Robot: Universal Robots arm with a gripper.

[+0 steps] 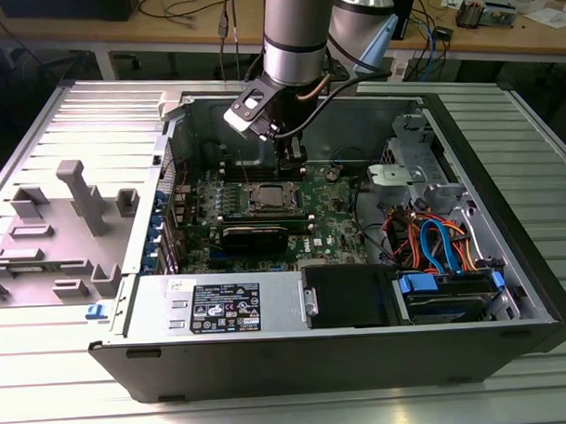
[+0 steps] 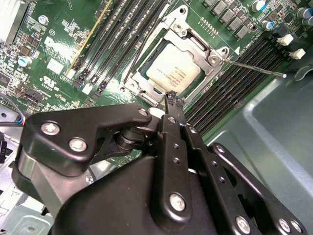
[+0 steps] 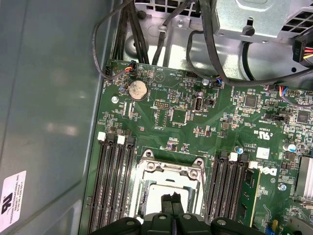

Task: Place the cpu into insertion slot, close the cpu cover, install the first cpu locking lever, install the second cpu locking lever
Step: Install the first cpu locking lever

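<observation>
The fingers (image 2: 171, 100) are pressed together tip to tip and hold nothing. They hang low inside the open case (image 1: 362, 358), right over the near edge of the slot (image 1: 269, 198).

In the second wrist view the cpu (image 2: 173, 72) lies flat in the slot just past the fingertips, its dull silver top facing up. The cover (image 3: 172, 169) lies down around it, and the cpu shows through its square window. I cannot tell whether the fingertips touch the cover's rim or stand just above it.

A thin metal lever (image 2: 254, 67) runs out from a corner of the cover away from the fingers. It crosses over the memory slots (image 2: 234, 83) and ends near the grey case wall. Whether it is latched down I cannot tell.

In the first wrist view the two fingertips sit over the cpu, with banks of long black memory slots on either side of them. Further ahead of the fingers the green board (image 3: 181, 107) carries a coin cell (image 3: 137, 90), and black cables (image 3: 146, 34) rise beyond its far edge, well apart from the fingers.

In the exterior view the arm comes down from above into the case, which lies on its side on a slatted metal counter (image 1: 271, 412). The fingers are near the middle of the board, just beside the slot.
</observation>
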